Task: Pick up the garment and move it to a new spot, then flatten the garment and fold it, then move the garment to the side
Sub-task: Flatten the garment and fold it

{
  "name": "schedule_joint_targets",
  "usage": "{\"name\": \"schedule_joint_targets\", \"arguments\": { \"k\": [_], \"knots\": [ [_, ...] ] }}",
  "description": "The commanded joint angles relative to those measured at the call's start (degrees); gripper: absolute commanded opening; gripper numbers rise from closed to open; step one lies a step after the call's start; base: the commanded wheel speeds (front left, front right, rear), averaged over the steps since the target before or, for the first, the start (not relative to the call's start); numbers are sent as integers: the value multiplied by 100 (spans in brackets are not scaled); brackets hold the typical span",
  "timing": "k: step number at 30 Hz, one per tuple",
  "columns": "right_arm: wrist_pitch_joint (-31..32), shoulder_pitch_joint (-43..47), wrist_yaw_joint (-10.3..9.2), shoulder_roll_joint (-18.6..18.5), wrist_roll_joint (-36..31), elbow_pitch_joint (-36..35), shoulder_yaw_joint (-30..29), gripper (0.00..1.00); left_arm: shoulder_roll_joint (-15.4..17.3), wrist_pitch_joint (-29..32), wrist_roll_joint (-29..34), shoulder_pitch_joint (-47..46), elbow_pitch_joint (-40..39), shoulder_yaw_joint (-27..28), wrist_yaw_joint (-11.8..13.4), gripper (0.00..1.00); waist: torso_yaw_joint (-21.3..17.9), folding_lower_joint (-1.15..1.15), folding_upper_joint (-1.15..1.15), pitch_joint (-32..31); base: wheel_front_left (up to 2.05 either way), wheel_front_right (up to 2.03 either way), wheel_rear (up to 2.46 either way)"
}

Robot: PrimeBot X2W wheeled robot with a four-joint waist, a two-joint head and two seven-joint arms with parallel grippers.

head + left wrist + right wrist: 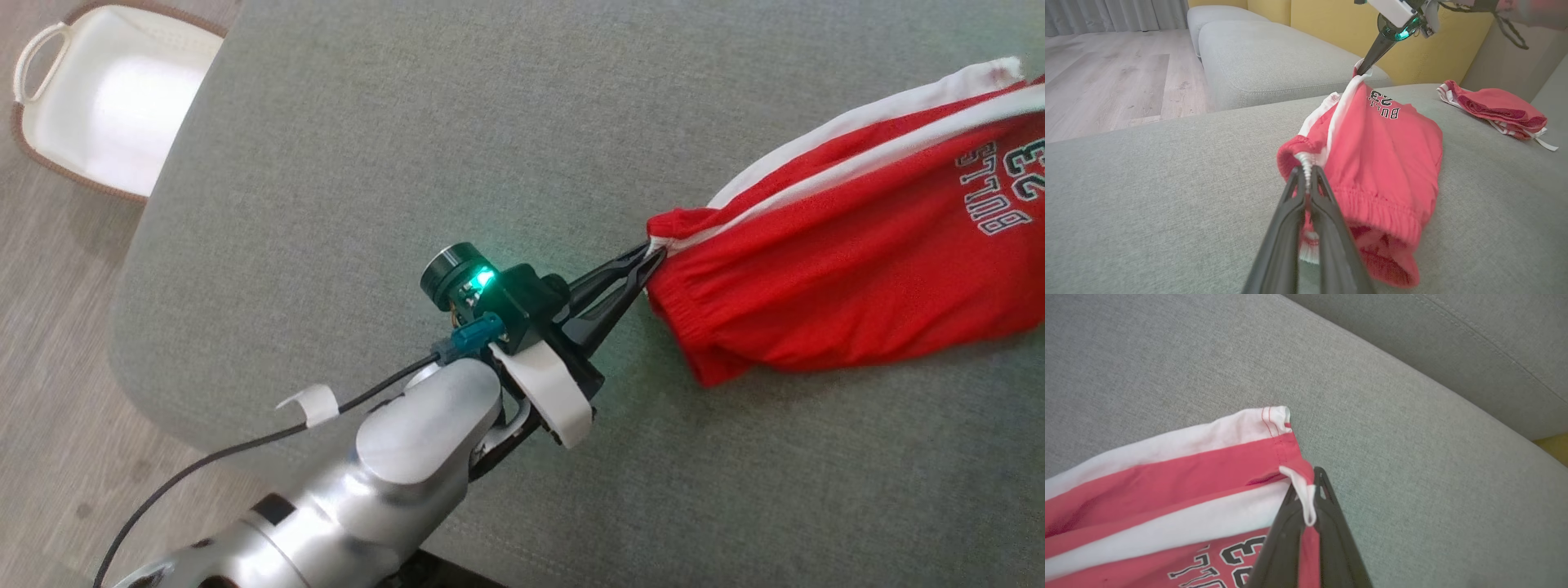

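The garment (849,269) is a pair of red shorts with white side stripes and a black-and-white print, stretched over the grey couch cushion (490,122). My left gripper (649,249) is shut on the waistband end, and the left wrist view has its tips (1306,171) pinching the white stripe at the elastic of the garment (1380,151). My right gripper (1309,486) is shut on the hem corner of the garment (1167,473). The left wrist view shows that gripper (1361,70) lifting the far corner slightly.
A white basket (106,98) with a brown rim stands on the floor left of the cushion. A second red garment (1494,107) lies folded at the far right of the cushion. Another grey cushion (1274,57) and wooden floor (1106,77) lie beyond.
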Motion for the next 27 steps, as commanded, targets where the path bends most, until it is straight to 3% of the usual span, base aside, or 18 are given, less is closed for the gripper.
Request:
{"name": "schedule_joint_targets", "arguments": {
  "k": [1, 15, 16, 17, 19, 20, 21, 22, 27],
  "knots": [
    [-112, -253, -5, -29, -32, -163, 60, 0, 67, -55, 52, -269, -96, 204, 10, 0, 47, 0, 0, 60, 0, 0, 0],
    [-896, -747, -5, -171, 13, 281, 591, 0, -8, -55, 106, -398, -89, 345, 9, 0, 144, 0, 0, 389, 0, 0, 0],
    [-907, -763, -5, -186, 22, 324, 664, 0, -10, -55, 107, -407, -86, 355, 9, 17, 146, 0, 0, 410, 0, 0, 0],
    [-921, -776, -5, -209, 42, 361, 730, 1, -13, -55, 104, -412, -82, 373, 9, 43, 149, 0, 0, 425, 0, 0, 0],
    [-990, -815, -5, -262, 63, 427, 804, 100, -17, -55, 97, -412, -86, 391, 9, 50, 153, 0, 0, 455, 0, 0, 0],
    [-1014, -830, -5, -284, 66, 470, 829, 100, -19, -55, 91, -410, -86, 386, 9, 68, 157, 0, 0, 467, 0, 0, 0],
    [-996, -832, -5, -295, 86, 523, 871, 100, -20, -55, 92, -409, -84, 380, 9, 95, 161, 0, 0, 472, 0, 0, 0],
    [-981, -835, -5, -303, 116, 564, 906, 100, -22, -55, 96, -407, -73, 373, 9, 100, 162, 0, 0, 473, 0, 0, 0],
    [-1207, -869, -5, -298, 184, 646, 922, 100, -24, -55, 87, -405, -48, 376, 9, 100, 152, 0, 0, 451, 0, 0, 0]
  ]
}}
